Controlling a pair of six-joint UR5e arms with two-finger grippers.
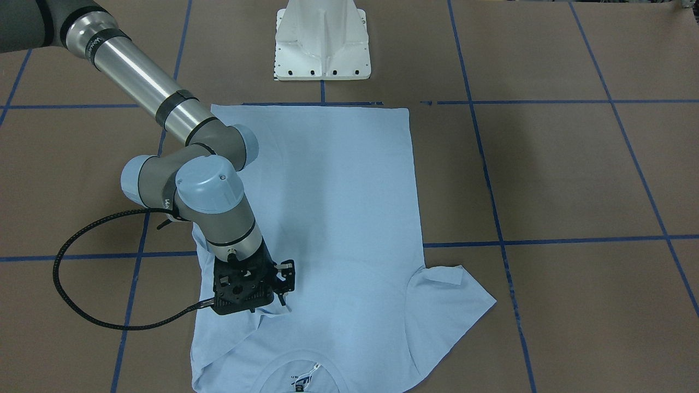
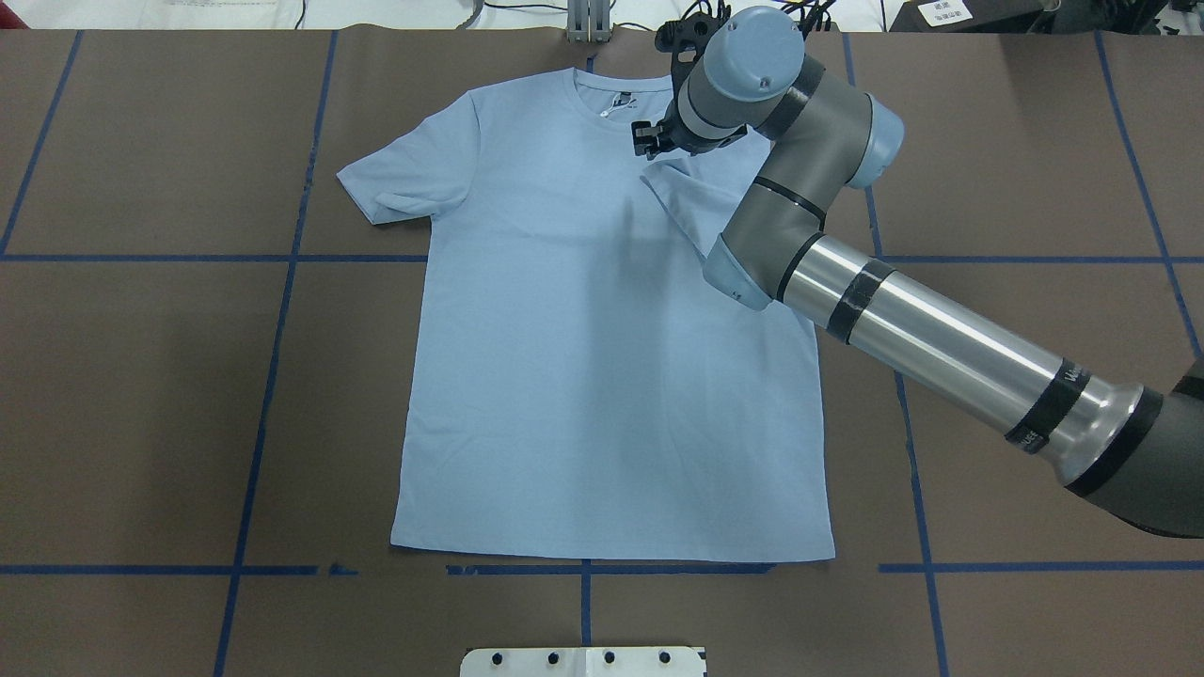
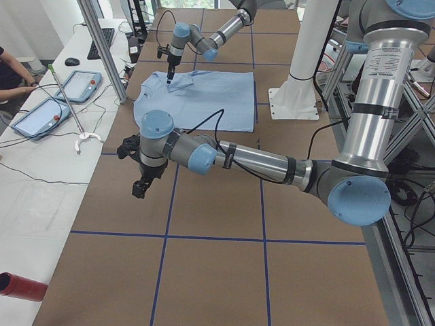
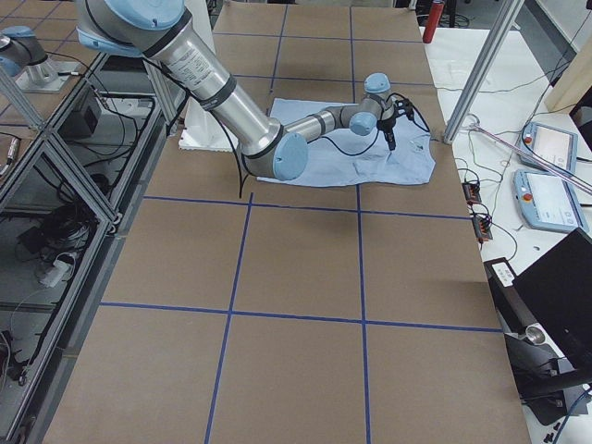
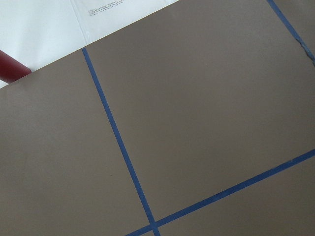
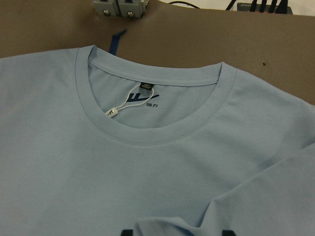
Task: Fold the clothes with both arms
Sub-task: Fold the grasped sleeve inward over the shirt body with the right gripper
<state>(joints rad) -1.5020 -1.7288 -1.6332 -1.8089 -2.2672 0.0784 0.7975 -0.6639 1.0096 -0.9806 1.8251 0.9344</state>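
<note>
The light blue T-shirt (image 2: pixel 583 376) lies flat on the brown table, neck label (image 6: pixel 142 88) away from the robot's base. Its sleeve on my right side is folded in over the chest. My right gripper (image 2: pixel 647 141) points down at that sleeve's tip, beside the collar. In the right wrist view its fingertips (image 6: pixel 125 231) stand wide apart, a ridge of sleeve cloth between them. The other sleeve (image 2: pixel 395 183) lies spread out. My left gripper (image 3: pixel 139 189) hovers over bare table far from the shirt; it is wide open.
The white pedestal base (image 1: pixel 322 43) stands just beyond the shirt's hem. Blue tape lines (image 5: pixel 118 142) grid the table. A red cylinder (image 3: pixel 20 285) lies near the left arm's end. Tablets (image 3: pixel 41 115) and a person's arm (image 3: pixel 13 81) are at the side bench.
</note>
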